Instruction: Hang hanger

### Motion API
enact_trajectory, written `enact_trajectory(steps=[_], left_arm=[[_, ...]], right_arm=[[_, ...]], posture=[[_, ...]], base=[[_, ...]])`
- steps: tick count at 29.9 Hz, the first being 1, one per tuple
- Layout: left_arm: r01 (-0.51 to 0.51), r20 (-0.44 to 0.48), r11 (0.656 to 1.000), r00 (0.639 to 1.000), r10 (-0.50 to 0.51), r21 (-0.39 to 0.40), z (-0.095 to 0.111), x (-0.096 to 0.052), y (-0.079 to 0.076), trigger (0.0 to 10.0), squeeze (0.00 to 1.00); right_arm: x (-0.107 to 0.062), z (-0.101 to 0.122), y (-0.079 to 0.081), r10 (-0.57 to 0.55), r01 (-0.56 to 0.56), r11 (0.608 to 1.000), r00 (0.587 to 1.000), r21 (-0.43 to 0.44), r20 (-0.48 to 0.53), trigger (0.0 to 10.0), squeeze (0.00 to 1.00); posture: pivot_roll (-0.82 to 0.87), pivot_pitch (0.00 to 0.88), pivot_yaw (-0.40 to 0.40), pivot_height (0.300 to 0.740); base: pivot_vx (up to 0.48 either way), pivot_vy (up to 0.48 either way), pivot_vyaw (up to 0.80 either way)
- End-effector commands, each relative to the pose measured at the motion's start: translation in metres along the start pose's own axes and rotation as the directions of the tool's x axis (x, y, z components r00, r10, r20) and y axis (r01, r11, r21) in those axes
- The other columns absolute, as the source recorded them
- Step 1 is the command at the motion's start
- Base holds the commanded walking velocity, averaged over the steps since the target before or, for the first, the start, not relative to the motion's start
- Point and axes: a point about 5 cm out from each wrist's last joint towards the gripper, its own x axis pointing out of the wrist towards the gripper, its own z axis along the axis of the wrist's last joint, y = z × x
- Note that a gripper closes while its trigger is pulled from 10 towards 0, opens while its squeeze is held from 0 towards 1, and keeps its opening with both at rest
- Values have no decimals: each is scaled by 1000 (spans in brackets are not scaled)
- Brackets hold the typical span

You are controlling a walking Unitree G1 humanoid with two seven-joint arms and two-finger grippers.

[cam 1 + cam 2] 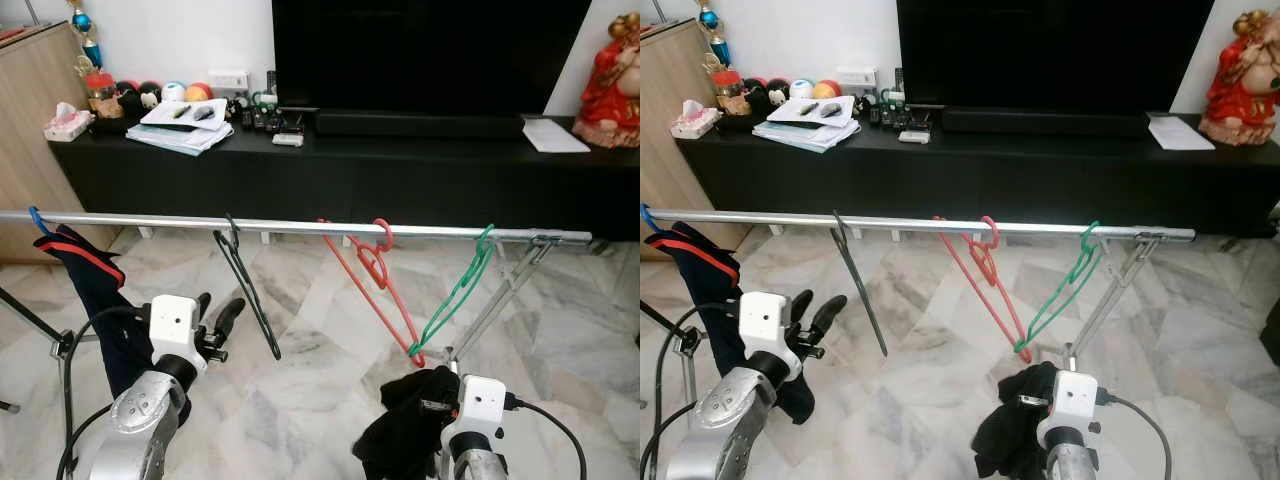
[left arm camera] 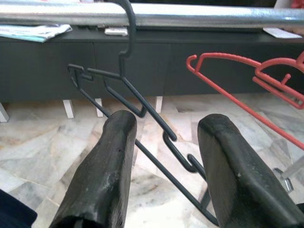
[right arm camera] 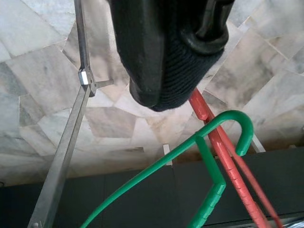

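A silver clothes rail (image 1: 300, 228) crosses in front of me. A black hanger (image 1: 245, 290) hangs from it, tilted. My left gripper (image 1: 218, 308) is open just left of and below that hanger, not touching it; in the left wrist view the hanger (image 2: 142, 109) hangs beyond the spread fingers (image 2: 109, 161). A red hanger (image 1: 375, 270) and a green hanger (image 1: 455, 295) hang further right. My right gripper (image 1: 432, 408) is low under the green hanger, shut on a bunched black cloth (image 1: 400, 435) that hides its fingertips.
A dark garment with red trim (image 1: 85, 280) hangs at the rail's left end. The rack's slanted leg (image 1: 500, 300) stands at the right. Behind the rail run a black TV console (image 1: 400, 170) with clutter and a red figurine (image 1: 612, 85). The floor is marble.
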Motion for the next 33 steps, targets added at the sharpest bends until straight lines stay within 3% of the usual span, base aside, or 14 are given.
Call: enact_trajectory(steps=[1,7,9,14,33], left_arm=[[14,-12,1000,1000,-14,6,0,3,0,10000,0],[11,-1,1000,1000,-11,-2,1,4,-1,10000,0],[-4,4,1000,1000,4,-3,0,1,0,10000,0],[-18,6,1000,1000,18,-5,-1,-2,1,10000,0],[-8,4,1000,1000,8,-9,-2,-2,-1,10000,0]], right_arm=[[3,6,3,10,-10,1000,1000,2,26,10000,0],[-4,2,-5,-60,60,998,998,5,30,10000,0],[-8,-1,-21,-200,200,979,979,42,20,10000,0],[-14,-10,-38,-348,351,929,936,117,-48,10000,0],[-10,-6,-31,-314,317,941,948,122,-40,10000,0]], posture=[[36,32,16,740],[34,32,16,740],[35,34,14,740],[35,37,15,740],[37,38,19,740]], base=[[0,0,0],[0,0,0],[0,0,0],[0,0,0],[0,0,0]])
